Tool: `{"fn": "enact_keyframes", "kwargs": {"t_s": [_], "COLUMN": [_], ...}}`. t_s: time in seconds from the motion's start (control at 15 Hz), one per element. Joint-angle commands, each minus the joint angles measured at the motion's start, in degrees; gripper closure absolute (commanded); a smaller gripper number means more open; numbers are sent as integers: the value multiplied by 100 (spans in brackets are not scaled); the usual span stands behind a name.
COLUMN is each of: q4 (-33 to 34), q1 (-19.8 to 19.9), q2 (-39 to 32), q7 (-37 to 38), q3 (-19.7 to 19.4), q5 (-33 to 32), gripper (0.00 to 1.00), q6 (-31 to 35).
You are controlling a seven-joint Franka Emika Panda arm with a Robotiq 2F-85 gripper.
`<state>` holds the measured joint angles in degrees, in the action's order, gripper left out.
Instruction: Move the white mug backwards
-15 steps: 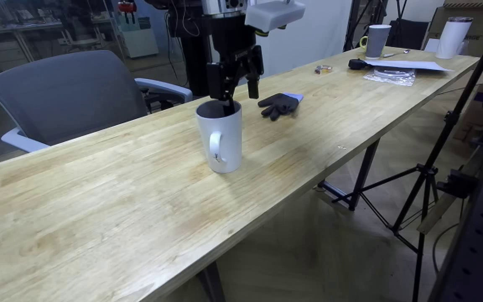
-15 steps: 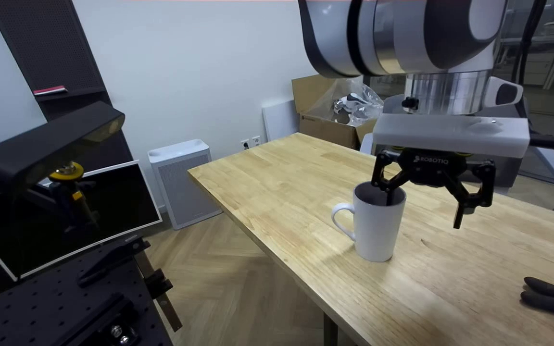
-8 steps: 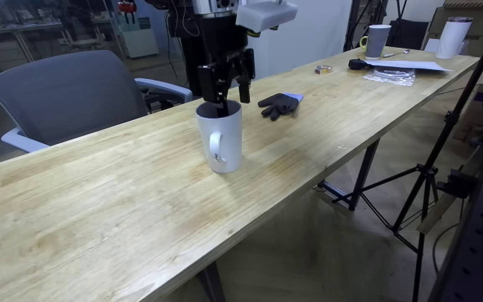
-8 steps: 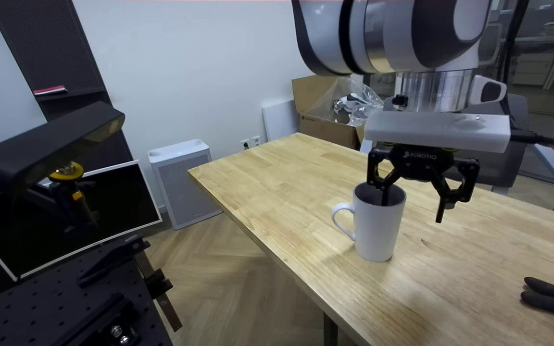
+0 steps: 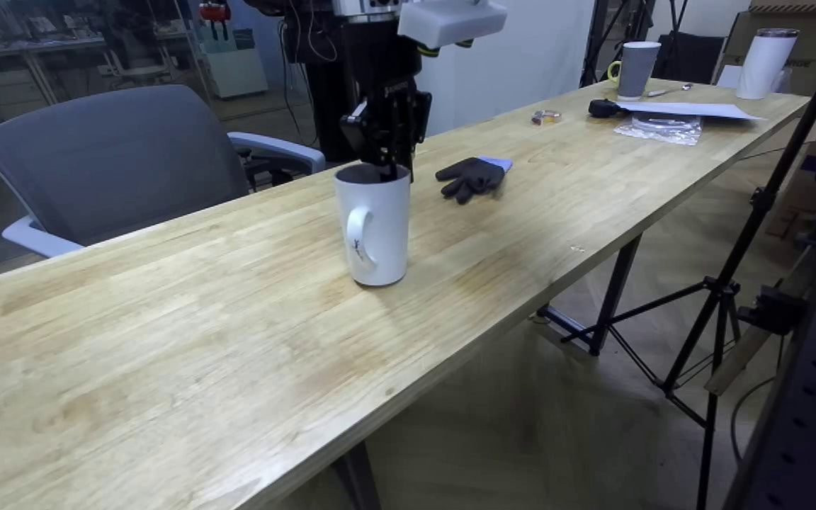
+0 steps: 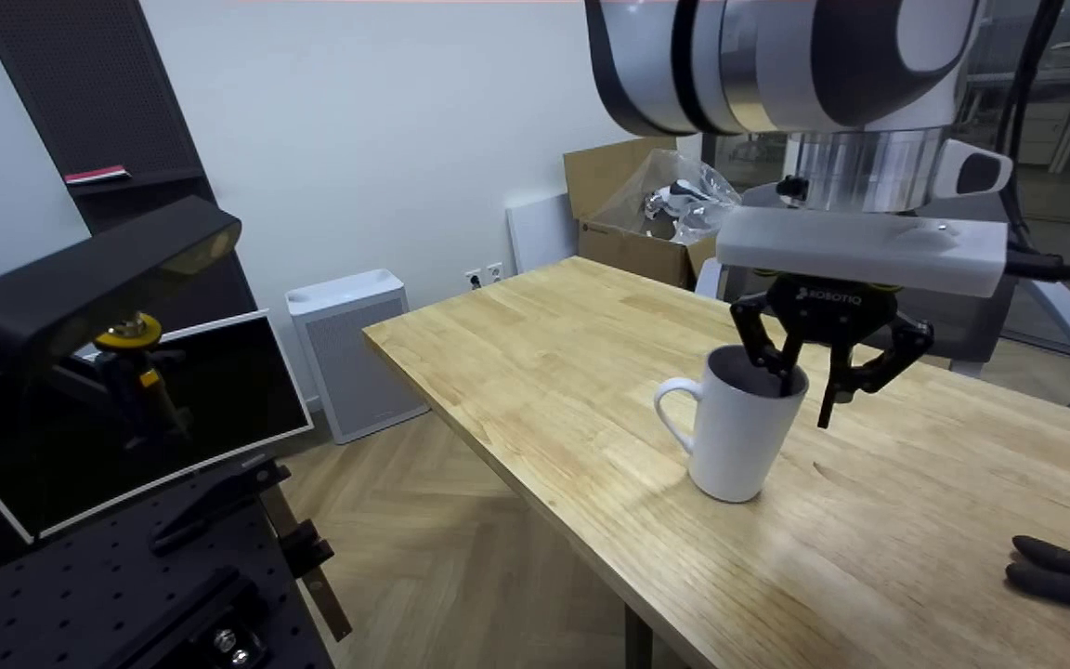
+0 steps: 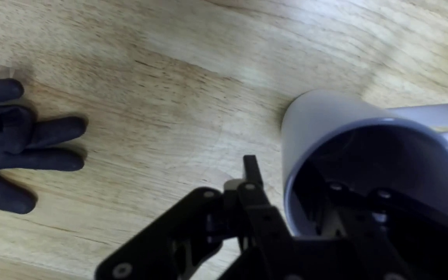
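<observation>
Stretching beneath the white mug (image 5: 388,230), the wooden table (image 5: 259,333) passes a grey chair (image 5: 125,163).

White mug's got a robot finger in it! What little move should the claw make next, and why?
Probably close the claw gently on the white mug: one finger is inside it, the outer finger stands apart from its wall, and the mug looks tilted, so pinching might steady it.

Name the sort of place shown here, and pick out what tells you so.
Probably a robotics lab, perhaps in an office building: a jointed robot arm, a black tripod and a grey office chair all point that way.
</observation>
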<state>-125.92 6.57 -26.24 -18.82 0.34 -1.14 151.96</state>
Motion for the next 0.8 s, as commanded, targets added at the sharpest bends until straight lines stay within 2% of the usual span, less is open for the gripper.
{"fn": "enact_keyframes", "kwargs": {"t_s": [0.0, 0.33, 0.73], "q4": [247, 419, 555], "q1": [181, 257, 176], "q2": [-42, -88, -160], "q7": [87, 119, 174], "q3": [54, 4, -90], "q5": [170, 316, 138], "gripper": [99, 99, 98], "q6": [-162, -322, -576]}}
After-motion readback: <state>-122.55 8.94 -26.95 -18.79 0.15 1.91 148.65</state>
